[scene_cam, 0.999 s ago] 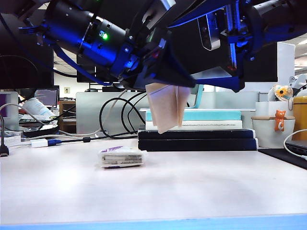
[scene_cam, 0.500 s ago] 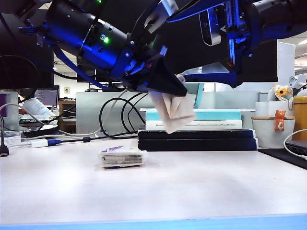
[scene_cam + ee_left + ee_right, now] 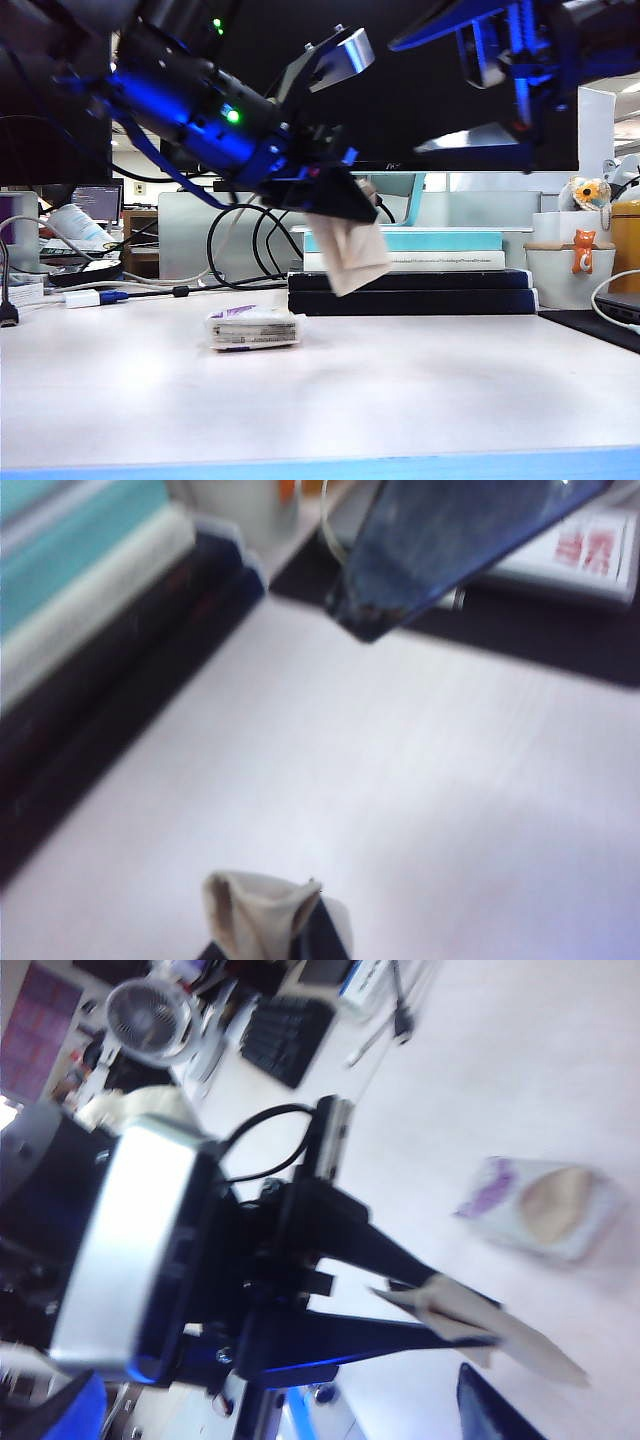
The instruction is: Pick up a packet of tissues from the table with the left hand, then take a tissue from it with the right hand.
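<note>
The black left gripper (image 3: 365, 212), above the pale pinkish-white table (image 3: 400, 390), pinches the folded beige-tan tissue (image 3: 352, 256). The blue triangular right gripper (image 3: 480, 90) hangs higher with its jaws spread and nothing between them. The small whitish, purple-topped packet of tissues (image 3: 253, 327) lies on the table before 4 stacked books (image 3: 410, 272).

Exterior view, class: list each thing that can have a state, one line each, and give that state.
Left gripper: shut on tissue, above table.
Right gripper: open, raised, holding nothing.
Tissue: hanging from the left fingers.
Packet: lying flat on table, untouched.
Books: stacked behind.
</note>
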Action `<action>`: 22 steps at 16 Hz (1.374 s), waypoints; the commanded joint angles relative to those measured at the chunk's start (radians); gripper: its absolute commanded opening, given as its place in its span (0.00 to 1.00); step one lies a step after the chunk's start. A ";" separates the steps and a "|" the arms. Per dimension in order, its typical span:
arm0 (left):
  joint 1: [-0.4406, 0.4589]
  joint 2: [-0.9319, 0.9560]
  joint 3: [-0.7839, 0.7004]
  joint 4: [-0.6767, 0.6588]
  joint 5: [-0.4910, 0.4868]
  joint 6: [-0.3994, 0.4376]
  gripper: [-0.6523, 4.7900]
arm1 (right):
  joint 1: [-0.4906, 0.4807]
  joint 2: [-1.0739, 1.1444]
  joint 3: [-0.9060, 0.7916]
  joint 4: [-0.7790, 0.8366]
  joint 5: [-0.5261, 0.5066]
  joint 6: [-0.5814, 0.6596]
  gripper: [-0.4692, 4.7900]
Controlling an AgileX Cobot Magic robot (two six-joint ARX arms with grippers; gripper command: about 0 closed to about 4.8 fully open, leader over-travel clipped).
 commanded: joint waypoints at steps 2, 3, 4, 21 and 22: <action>-0.014 0.107 0.056 0.154 0.085 -0.054 0.46 | -0.049 -0.040 0.002 -0.035 0.000 -0.041 1.00; -0.014 0.141 0.089 0.156 0.099 -0.070 0.73 | -0.063 -0.043 0.002 -0.053 -0.001 -0.059 1.00; -0.014 0.171 0.126 0.158 0.110 -0.095 1.00 | -0.079 -0.048 0.002 -0.097 0.003 -0.094 1.00; 0.697 -0.834 -0.301 -0.194 0.007 -0.219 1.00 | -0.151 -0.617 -0.153 0.053 0.808 -0.334 1.00; 0.697 -0.865 -0.307 -0.218 -0.039 -0.212 0.96 | -0.151 -0.665 -0.223 0.123 0.837 -0.313 1.00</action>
